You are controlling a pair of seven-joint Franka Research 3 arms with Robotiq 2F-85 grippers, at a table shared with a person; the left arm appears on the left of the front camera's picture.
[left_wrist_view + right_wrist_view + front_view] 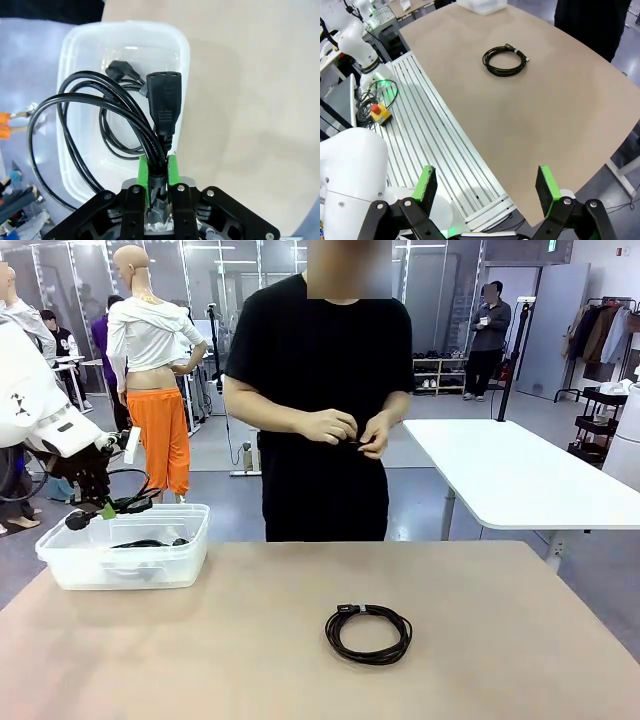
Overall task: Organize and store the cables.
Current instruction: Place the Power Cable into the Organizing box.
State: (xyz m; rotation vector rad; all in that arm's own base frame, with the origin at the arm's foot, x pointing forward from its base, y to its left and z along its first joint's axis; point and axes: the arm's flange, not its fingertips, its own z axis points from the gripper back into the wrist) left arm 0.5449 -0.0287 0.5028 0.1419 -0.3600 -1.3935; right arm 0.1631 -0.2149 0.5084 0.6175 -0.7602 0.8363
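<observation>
1. Our left tool [159,165] is clamped on a thick black power cord [100,110]. Its green pads pinch the gathered strands just behind the moulded socket end [163,97].
2. That tool hangs above the clear plastic bin [184,55] at the far left of the bench [250,660]. The cord's loops spill sideways, and we judge that part of them reaches past the bin wall.
3. From the front, another black cord [145,542] lies on the bin's floor.
4. Our right tool [486,185] has its jaws wide apart and holds nothing. It sits off the bench's edge, well apart from the cable there.
5. A thin coiled cable [368,633] lies flat near the middle of the bench, its small plug ends tucked against the ring.
6. We expect the power cord to be springy and fairly heavy at the plugs, so the loose loops may catch the rim when lowered.
7. The thin coil looks light and limp, and it would likely sag or unwind if lifted by one strand. We would pinch across all the turns together, near the plugs where the bundle is tightest.
8. The person's hands [328,425] work a small dark thing at waist height. We cannot tell what it is.
</observation>
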